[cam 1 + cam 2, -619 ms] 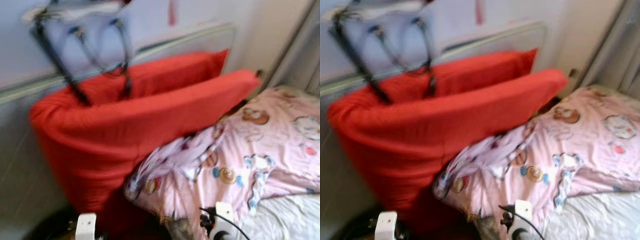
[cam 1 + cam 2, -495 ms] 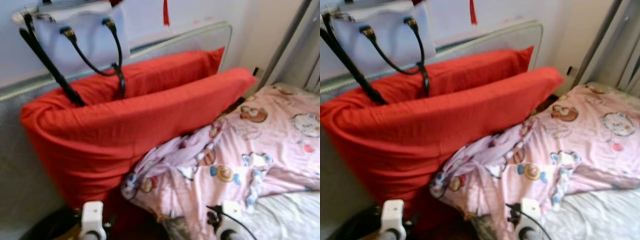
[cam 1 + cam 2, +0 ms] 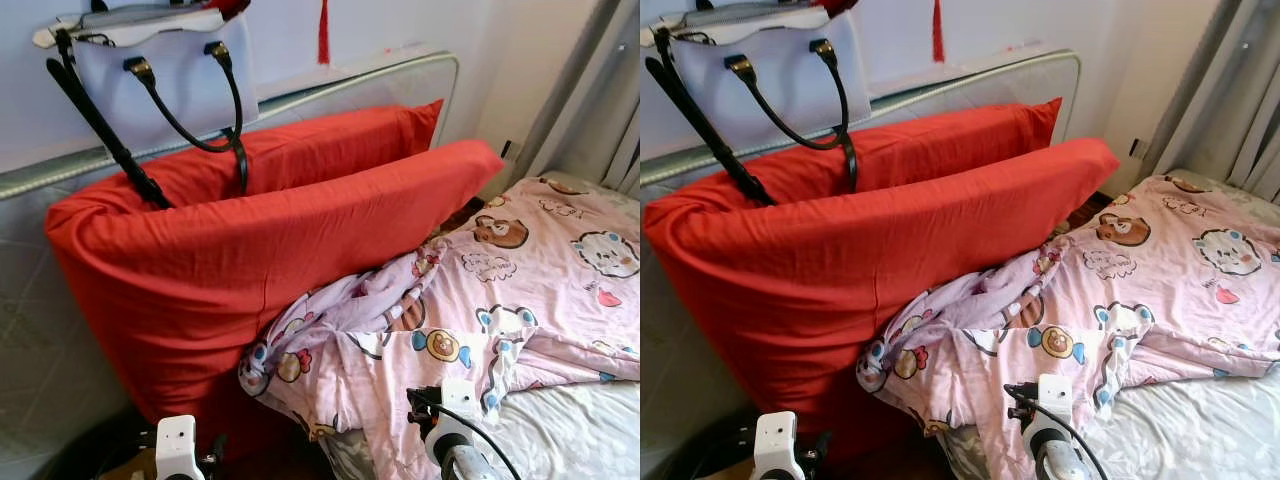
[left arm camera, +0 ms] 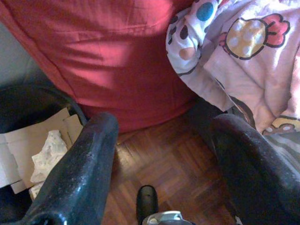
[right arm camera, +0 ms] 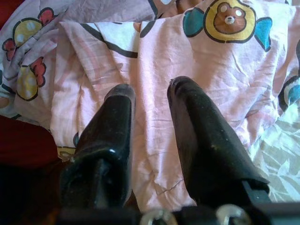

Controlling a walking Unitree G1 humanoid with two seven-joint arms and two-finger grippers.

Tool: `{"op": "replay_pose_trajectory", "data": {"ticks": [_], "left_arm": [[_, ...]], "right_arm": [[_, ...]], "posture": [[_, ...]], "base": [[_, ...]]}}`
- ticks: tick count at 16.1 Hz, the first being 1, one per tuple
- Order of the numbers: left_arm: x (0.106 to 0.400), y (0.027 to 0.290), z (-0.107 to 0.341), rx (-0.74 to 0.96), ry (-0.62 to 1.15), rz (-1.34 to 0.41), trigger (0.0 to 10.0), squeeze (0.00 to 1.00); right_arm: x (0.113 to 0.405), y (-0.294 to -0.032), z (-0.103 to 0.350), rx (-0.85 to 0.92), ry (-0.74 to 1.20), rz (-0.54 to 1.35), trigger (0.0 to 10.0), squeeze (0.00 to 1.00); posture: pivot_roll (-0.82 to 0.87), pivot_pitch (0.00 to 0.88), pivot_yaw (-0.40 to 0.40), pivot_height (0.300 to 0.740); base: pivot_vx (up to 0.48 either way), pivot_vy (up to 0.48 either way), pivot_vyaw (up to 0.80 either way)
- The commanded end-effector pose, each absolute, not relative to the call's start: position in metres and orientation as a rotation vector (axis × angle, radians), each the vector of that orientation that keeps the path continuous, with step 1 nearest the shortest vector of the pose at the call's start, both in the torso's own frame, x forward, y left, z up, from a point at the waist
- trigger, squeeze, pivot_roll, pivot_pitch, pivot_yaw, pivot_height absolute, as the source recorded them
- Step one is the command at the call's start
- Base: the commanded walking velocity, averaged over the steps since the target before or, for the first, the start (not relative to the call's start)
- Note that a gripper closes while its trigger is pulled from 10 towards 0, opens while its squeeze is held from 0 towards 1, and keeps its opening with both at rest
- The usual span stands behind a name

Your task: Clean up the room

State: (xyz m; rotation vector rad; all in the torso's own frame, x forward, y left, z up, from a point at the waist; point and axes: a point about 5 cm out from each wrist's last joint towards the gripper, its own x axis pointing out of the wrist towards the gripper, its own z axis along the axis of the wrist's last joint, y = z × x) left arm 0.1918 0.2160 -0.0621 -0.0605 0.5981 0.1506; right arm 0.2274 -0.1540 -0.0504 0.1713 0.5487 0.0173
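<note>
- Left gripper is held low over a wood parquet floor; its jaws are spread wide w/ nothing between them.
- Beside that gripper, a dark bin w/ cardboard and crumpled paper inside is seen on the floor, next to the base of the red cushion.
- Right gripper is poised just above the pink blanket; its fingers are set a little apart, gap narrow, nothing gripped. Contact w/ the fabric cannot be judged.
- Pink blanket is spread rumpled across the bed, printed w/ cartoon bears, candies and round faces in yellow, teal and red. Its near corner is bunched up and pushed against the front of the red cushion; its edge is draped over the bed side.
- White crinkled sheet is exposed at the near-right part of the bed, below the blanket's hem.
- One big red cushion, folded over, is stood on edge, leaned on the headboard.
- A white handbag w/ black straps is hung above the headboard; straps are draped onto the rear of the cushion.
- Grey curtain is seen far right by the wall.
</note>
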Motion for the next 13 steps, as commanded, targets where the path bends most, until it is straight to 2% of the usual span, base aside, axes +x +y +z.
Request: {"op": "replay_pose_trajectory", "data": {"ticks": [1, 9, 10, 11, 13], "left_arm": [[0.19, 0.216, -0.063, -0.071, 0.594, 0.157, 10.0, 0.0], [0.191, 0.217, -0.061, -0.067, 0.577, 0.148, 10.0, 0.0], [0.214, 0.215, -0.044, -0.053, 0.463, 0.133, 10.0, 0.0], [0.25, 0.209, -0.011, -0.029, 0.27, 0.106, 10.0, 0.0], [0.258, 0.209, -0.003, -0.031, 0.234, 0.103, 10.0, 0.0]], "right_arm": [[0.233, -0.155, -0.045, 0.156, 0.511, 0.023, 10.0, 0.0], [0.237, -0.147, -0.042, 0.153, 0.493, 0.034, 10.0, 0.0], [0.236, -0.146, -0.043, 0.142, 0.504, 0.041, 10.0, 0.0], [0.236, -0.145, -0.042, 0.149, 0.489, 0.045, 10.0, 0.0], [0.237, -0.144, -0.04, 0.161, 0.465, 0.046, 10.0, 0.0]], "posture": [[0.03, 0.0, -0.028, 0.725], [0.04, 0.0, -0.027, 0.715], [0.04, 0.0, -0.029, 0.705], [0.04, 0.0, -0.029, 0.695], [0.05, 0.0, -0.03, 0.695]], "base": [[0.0, 0.0, 0.0], [0.0, 0.0, 0.0], [0.0, 0.0, 0.0], [0.0, 0.0, 0.0], [0.0, 0.0, 0.0]]}}
